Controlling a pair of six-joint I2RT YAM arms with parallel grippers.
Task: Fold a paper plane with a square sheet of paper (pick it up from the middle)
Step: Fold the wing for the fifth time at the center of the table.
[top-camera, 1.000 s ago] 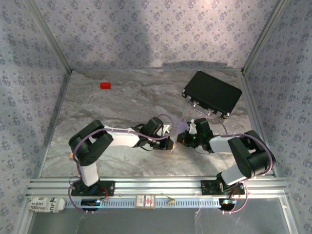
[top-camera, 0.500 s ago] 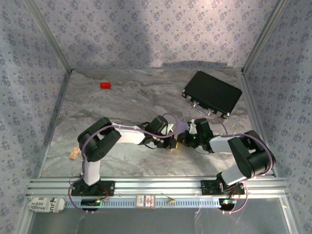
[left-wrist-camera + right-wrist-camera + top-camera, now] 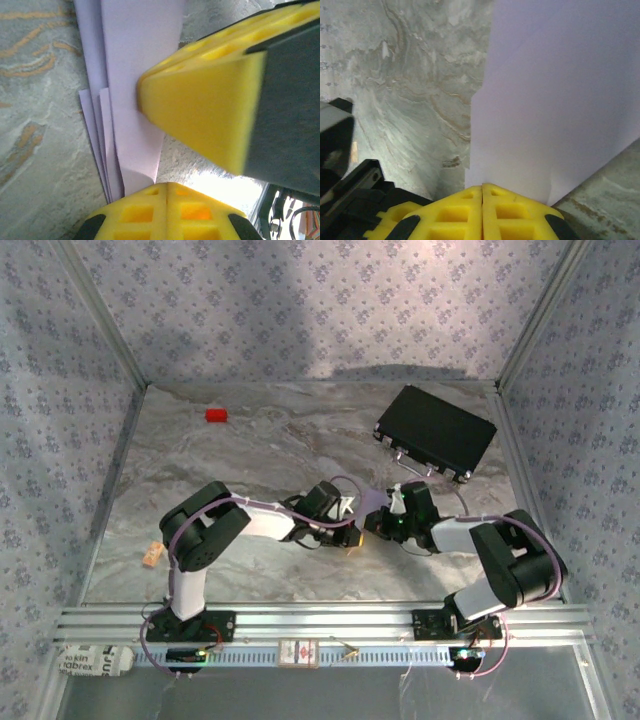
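left gripper (image 3: 166,186): jaws pressed together, lilac paper (image 3: 135,75) pinched between them at its narrow end. several folded layers run off toward 12 o'clock over the marble table (image 3: 40,125). right gripper (image 3: 482,189): jaws likewise closed flat on the same paper, a broad face of it rising toward 1 o'clock. in the left wrist view a right finger (image 3: 210,110) sits over the paper's 3 o'clock side.

top view: both tools meet nose to nose just right of table centre. black case (image 3: 435,430) near, at 1 o'clock of them. red block (image 3: 216,415) well apart at 10 o'clock. small tan piece (image 3: 151,555) at 9 o'clock by the table's left edge. bare marble lies open toward 12 and 7 o'clock.
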